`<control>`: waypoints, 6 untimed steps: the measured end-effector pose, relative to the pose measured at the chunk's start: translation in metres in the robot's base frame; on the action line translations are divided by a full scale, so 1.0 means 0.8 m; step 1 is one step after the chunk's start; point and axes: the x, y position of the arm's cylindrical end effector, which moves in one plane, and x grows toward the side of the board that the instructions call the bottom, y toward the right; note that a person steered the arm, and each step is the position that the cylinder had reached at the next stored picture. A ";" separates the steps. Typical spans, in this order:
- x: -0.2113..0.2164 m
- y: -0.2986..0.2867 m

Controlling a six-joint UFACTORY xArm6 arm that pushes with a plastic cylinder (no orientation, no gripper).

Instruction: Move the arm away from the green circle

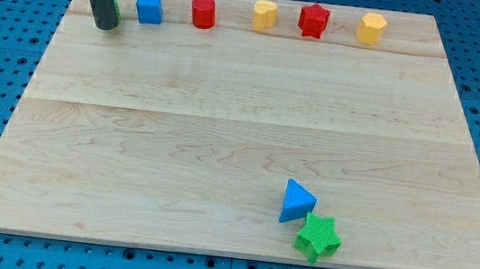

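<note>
My tip (106, 24) stands at the top left of the wooden board (222, 132). The green circle (117, 8) is almost wholly hidden behind the rod; only a thin green sliver shows at the rod's right edge. The tip is right in front of it, seemingly touching. A blue cube (149, 7) sits just to the right of the rod.
Along the top edge stand a red cylinder (203, 12), a yellow heart (264, 15), a red star (314, 20) and a yellow hexagon (372, 28). Near the bottom right, a blue triangle (297, 202) touches a green star (318, 237).
</note>
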 end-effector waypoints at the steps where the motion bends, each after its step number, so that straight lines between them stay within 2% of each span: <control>1: -0.009 0.000; 2: -0.022 0.000; 3: 0.022 0.006; 4: 0.110 0.094; 5: 0.158 0.204; 6: 0.163 0.328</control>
